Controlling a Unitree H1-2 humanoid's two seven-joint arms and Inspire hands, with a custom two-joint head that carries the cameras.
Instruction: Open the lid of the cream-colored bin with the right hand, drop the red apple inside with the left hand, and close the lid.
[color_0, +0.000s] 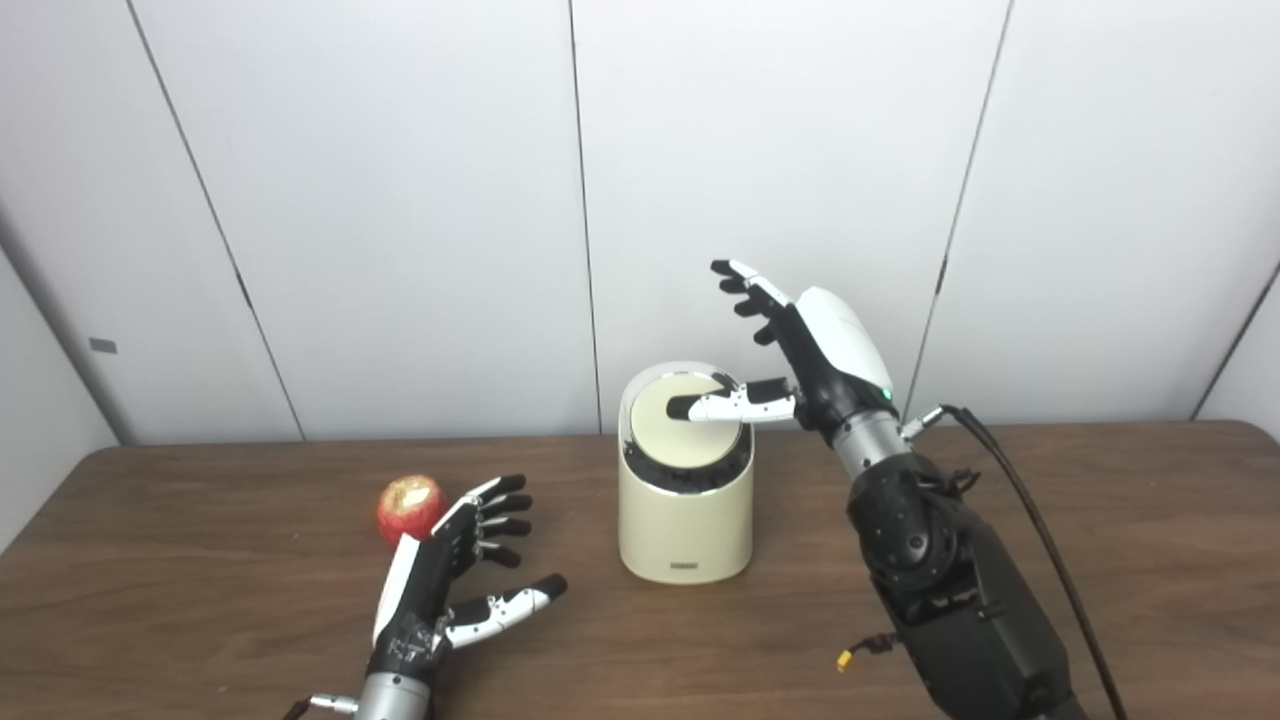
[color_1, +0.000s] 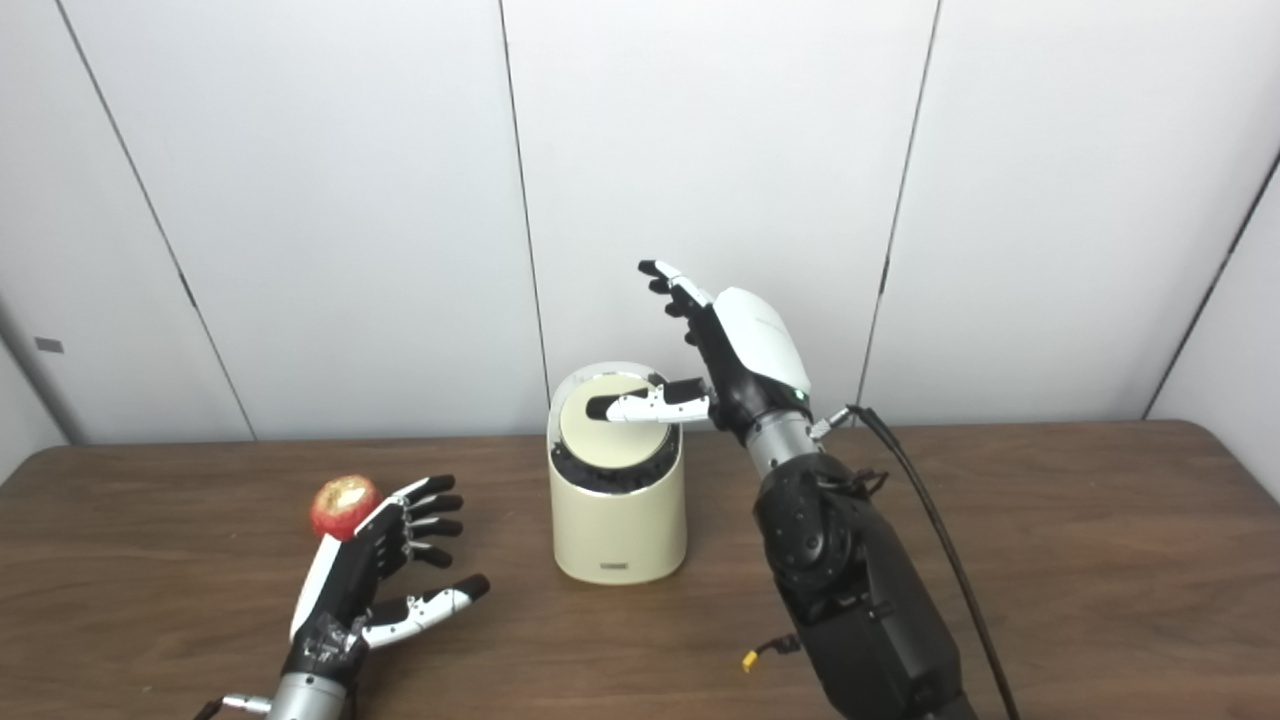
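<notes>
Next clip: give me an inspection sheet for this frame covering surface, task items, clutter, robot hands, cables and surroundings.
Surface: brown wood-grain table, no spills seen.
Task items: cream-colored bin upright mid-table; its round lid looks closed inside the dark rim. Red apple on the table left of the bin.
Clutter: nothing seen.
Robot hands: left robot hand open, low beside the apple, not holding it. Right robot hand open, its thumb above the lid, other fingers raised.
Cables: black cable along the right arm; small yellow connector dangling.
Surroundings: white wall panels behind.
</notes>
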